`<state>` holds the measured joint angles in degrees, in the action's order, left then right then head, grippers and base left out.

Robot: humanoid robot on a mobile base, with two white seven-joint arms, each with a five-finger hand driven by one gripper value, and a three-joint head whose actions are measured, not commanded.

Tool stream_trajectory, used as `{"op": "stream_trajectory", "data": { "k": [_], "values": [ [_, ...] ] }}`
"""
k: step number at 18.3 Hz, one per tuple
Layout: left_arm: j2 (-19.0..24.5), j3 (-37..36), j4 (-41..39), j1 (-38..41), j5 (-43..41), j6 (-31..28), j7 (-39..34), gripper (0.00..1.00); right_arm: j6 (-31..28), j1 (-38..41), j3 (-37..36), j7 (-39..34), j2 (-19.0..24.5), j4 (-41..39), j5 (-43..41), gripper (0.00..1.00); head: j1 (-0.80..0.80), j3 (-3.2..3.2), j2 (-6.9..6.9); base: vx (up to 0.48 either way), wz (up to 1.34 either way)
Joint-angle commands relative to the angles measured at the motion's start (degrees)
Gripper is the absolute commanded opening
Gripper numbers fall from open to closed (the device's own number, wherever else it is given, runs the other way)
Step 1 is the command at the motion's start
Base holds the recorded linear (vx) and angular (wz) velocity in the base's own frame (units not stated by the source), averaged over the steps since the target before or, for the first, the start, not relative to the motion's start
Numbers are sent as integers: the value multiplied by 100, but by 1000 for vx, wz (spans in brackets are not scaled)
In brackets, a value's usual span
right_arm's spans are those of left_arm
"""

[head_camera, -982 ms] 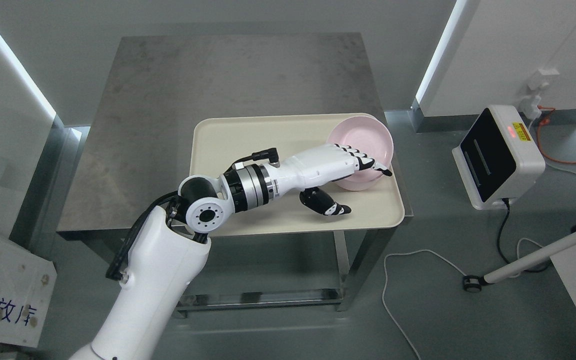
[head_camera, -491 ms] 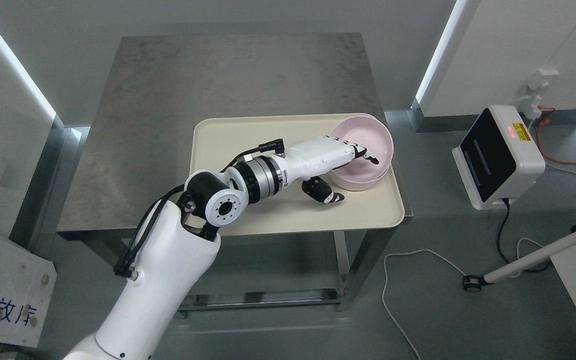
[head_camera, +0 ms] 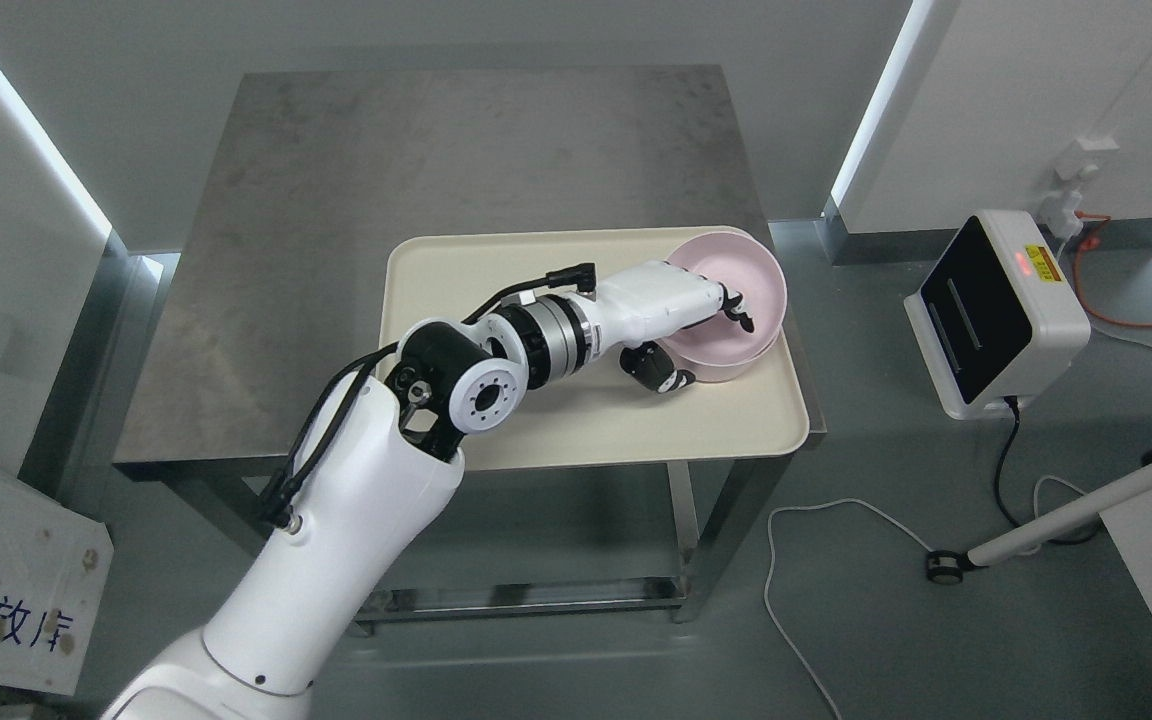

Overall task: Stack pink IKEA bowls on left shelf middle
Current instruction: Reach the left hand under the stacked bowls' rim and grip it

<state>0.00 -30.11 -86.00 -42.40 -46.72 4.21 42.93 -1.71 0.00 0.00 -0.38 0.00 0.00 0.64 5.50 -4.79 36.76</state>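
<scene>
the pink bowl sits at the far right corner of the cream tray on the steel table. our left hand has its fingers hooked over the near rim and the thumb against the outer wall below, so it looks clamped on the bowl. we should pinch firmly, lift straight up, and keep the bowl level so it cannot slip.

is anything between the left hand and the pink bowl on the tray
Nothing visible. The left hand is already at the pink bowl: fingers hook over its near rim, thumb beneath outside. The cream tray around it is bare. The shelf is out of view.
</scene>
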Motion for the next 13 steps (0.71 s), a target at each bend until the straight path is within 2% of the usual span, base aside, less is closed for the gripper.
{"op": "stream_trajectory", "data": {
  "k": [1,6,10,13],
  "values": [
    [100,-337,382,-102,-66,18,49,54,-22,167,-62,3,-100,-193,-64,100,0,0,0,0,0],
    [100,-329,602,-120,-75,62,58,45,-31,167,-62,3,-100,-193,-64,100,0,0,0,0,0],
    [100,-110,672,-128,-31,404,49,24,-22,167,-62,3,-100,-193,-64,100,0,0,0,0,0],
    [100,58,690,-128,-4,519,-12,13,-22,167,-62,3,-100,-193,-64,100,0,0,0,0,0]
  ]
}}
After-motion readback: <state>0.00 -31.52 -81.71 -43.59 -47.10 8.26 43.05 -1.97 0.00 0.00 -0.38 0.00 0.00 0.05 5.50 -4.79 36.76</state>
